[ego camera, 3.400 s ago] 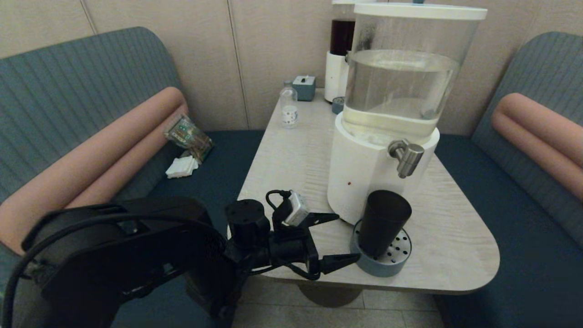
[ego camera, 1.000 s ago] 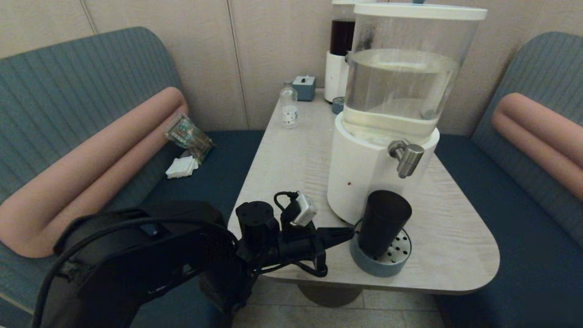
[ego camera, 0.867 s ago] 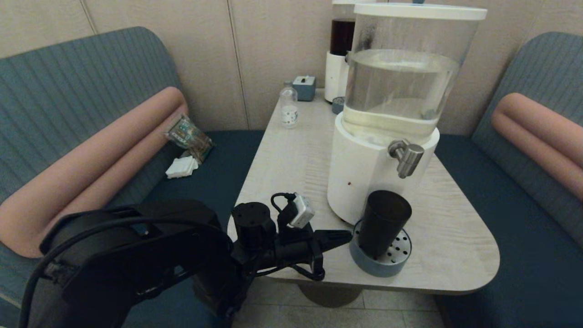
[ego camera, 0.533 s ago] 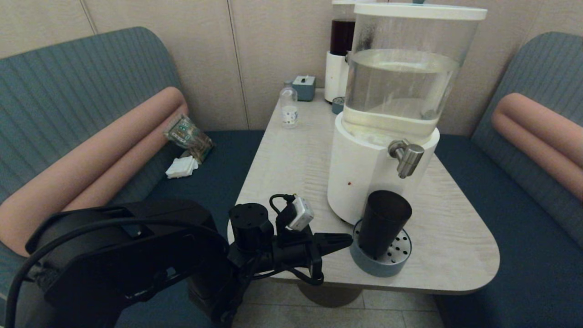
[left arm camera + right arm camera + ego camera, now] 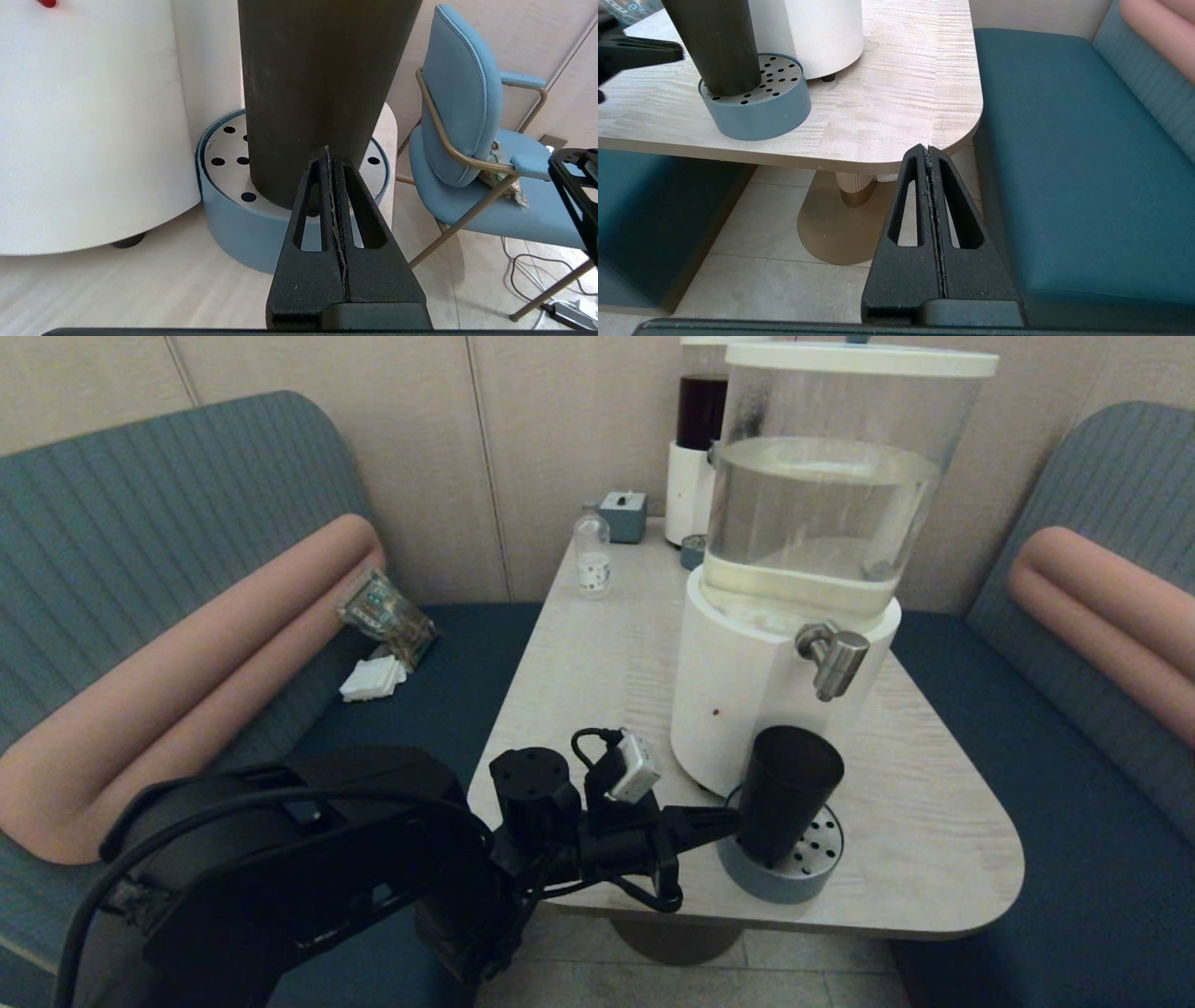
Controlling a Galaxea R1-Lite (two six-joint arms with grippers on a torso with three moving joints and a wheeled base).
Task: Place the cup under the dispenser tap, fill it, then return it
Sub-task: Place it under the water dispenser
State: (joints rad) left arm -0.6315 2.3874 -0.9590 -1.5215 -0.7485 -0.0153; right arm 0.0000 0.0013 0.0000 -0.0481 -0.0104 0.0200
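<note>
Small clear bottle & teal box at table's far end.

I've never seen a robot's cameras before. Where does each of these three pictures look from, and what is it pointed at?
Head view: from the robot's head, forward and down at the table, dispenser tap and cup; the left arm shows, its left gripper shut beside the cup.
Left wrist view: behind the left gripper, facing the cup on the blue drip tray; shut fingers show.
Right wrist view: behind the shut right gripper, off the table's edge, facing floor and bench.
Shared: cup and drip tray appear in all three.
</note>
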